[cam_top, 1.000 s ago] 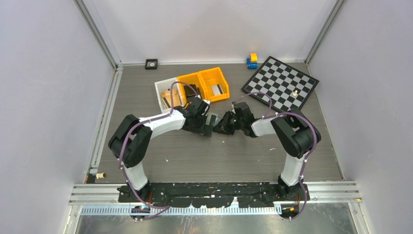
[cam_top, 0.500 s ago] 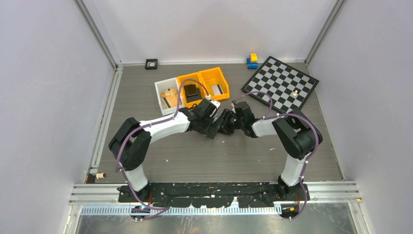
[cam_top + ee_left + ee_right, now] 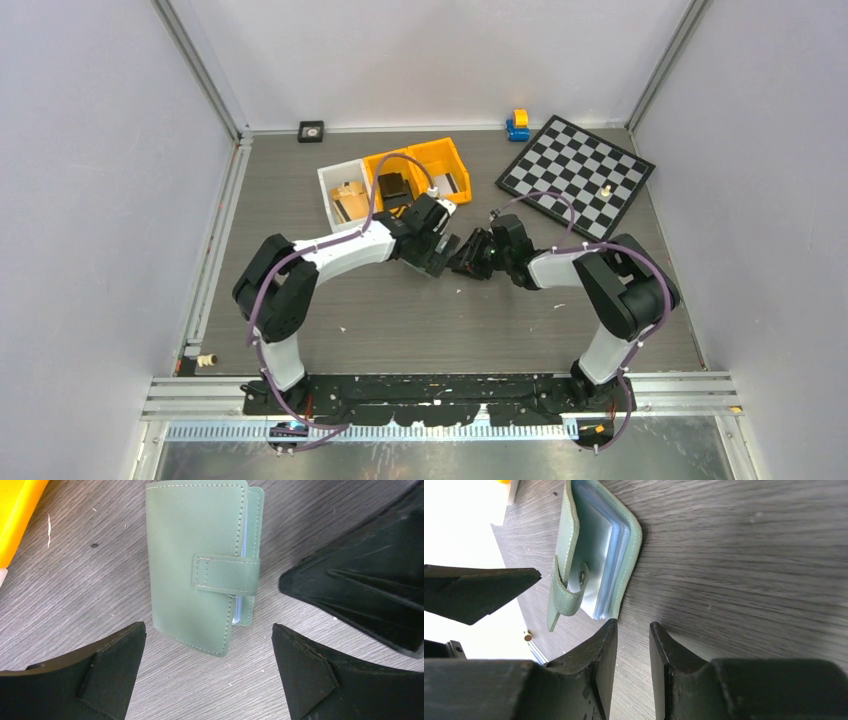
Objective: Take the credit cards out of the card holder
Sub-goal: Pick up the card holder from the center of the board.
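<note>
Bench: grey wood grain, one. Both arms reach to its middle and their tips meet there. Left tool: spread wide, nothing in it, fingers either side of the card holder. Right tool: narrow gap, nothing held, tips low on the bench just beside the holder's open edge. Holder lies flat on the bench between the two tools, near the bins, cover ajar, strap loose. The snap is not fastened.

Step, as I judge it: opening, no card out yet. The next move needs the cover folded back. One tool likely has to pin the holder while the other pulls at the blue sleeves.

Counts:
- 1 checkerboard, far right
- 3 bins: 1 white bin, 2 orange bins
- 2 tools
- 1 card holder
- 1 blue-and-yellow toy
- 1 black square item at the back
- 1 small piece on the board
- Cards inside the holder: can't count.
</note>
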